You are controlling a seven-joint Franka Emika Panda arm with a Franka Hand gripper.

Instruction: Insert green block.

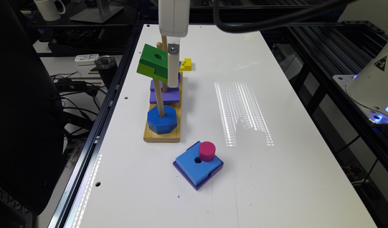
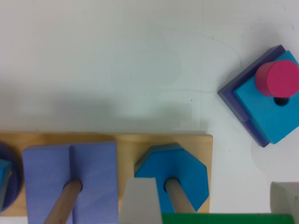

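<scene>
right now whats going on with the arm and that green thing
The gripper holds the green block in the air, tilted, above the wooden peg base. The block is not yet threaded on any peg. On the base, a blue octagon and a purple square block already sit on their pegs. Off to the side on the table, a pink cylinder rests on a blue square block.

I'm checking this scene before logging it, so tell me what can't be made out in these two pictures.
- Square green block with a round hole: the wrist view's edge cuts it to a strip.
- Small yellow notched block: exterior view, partly behind the white end effector.
- Farthest wooden peg: its base hidden by the green block, exterior view.
</scene>
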